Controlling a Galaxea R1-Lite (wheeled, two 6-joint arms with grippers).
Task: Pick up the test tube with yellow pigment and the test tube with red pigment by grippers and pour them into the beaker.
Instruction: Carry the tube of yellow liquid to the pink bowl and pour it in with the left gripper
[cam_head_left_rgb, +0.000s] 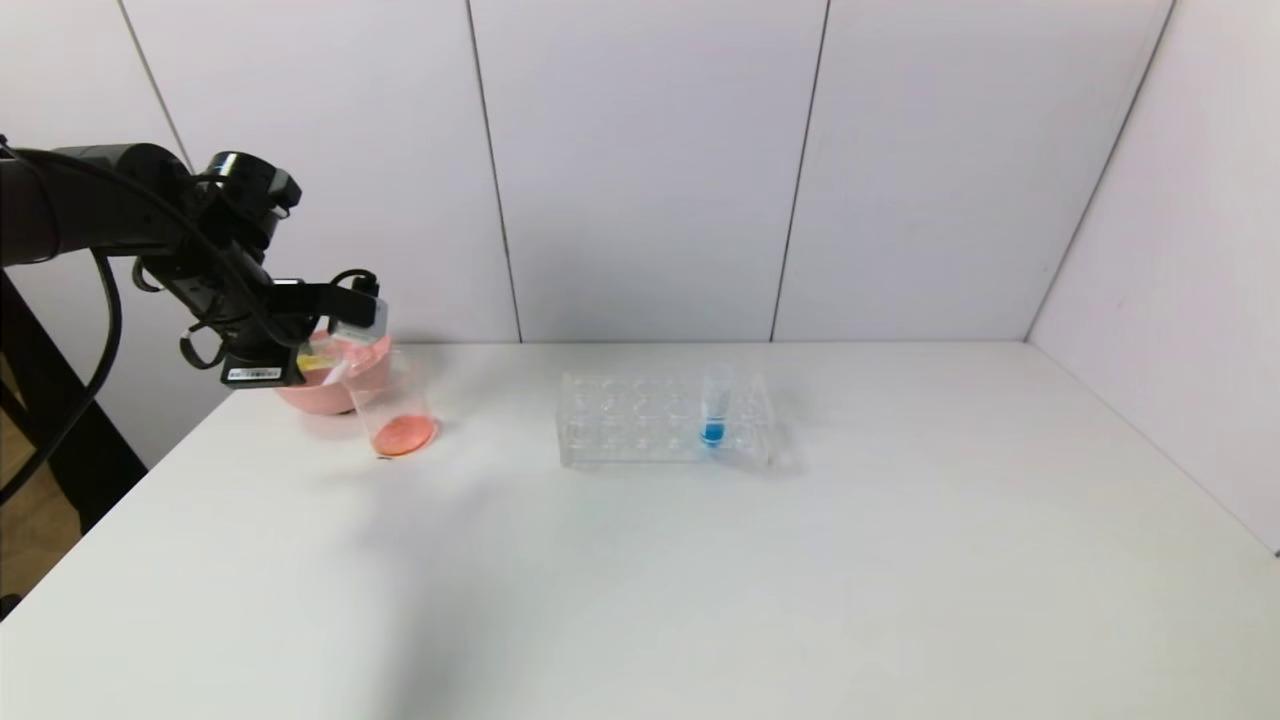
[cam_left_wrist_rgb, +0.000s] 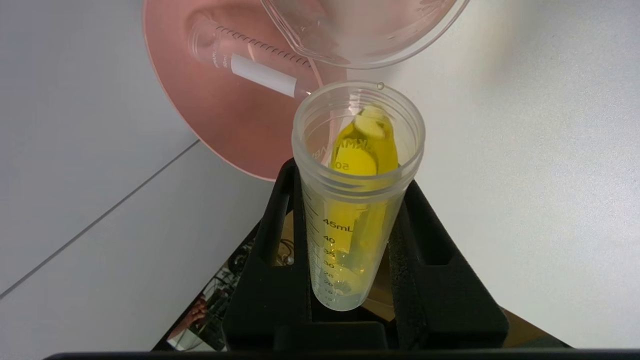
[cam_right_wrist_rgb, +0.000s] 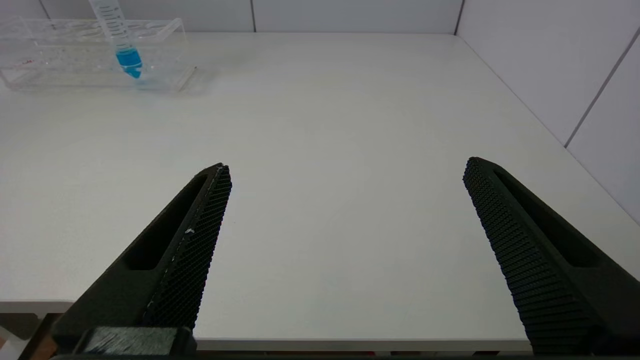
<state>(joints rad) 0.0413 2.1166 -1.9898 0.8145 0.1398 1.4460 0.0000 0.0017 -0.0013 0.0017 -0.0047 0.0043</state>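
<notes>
Your beaker (cam_head_left_rgb: 393, 405) stands on the counter (cam_head_left_rgb: 640, 560) just before the bowl (cam_head_left_rgb: 330, 385), at the left. The rack (cam_head_left_rgb: 662, 420) sits to its right, one tube (cam_head_left_rgb: 715, 405) in it.

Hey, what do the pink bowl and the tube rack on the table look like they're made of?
The pink bowl looks like matte, opaque plastic, though glazed ceramic isn't ruled out: its colour is even with only a soft sheen. The tube rack appears to be clear acrylic or similar hard plastic: you can see through it, and its edges catch light.
</notes>
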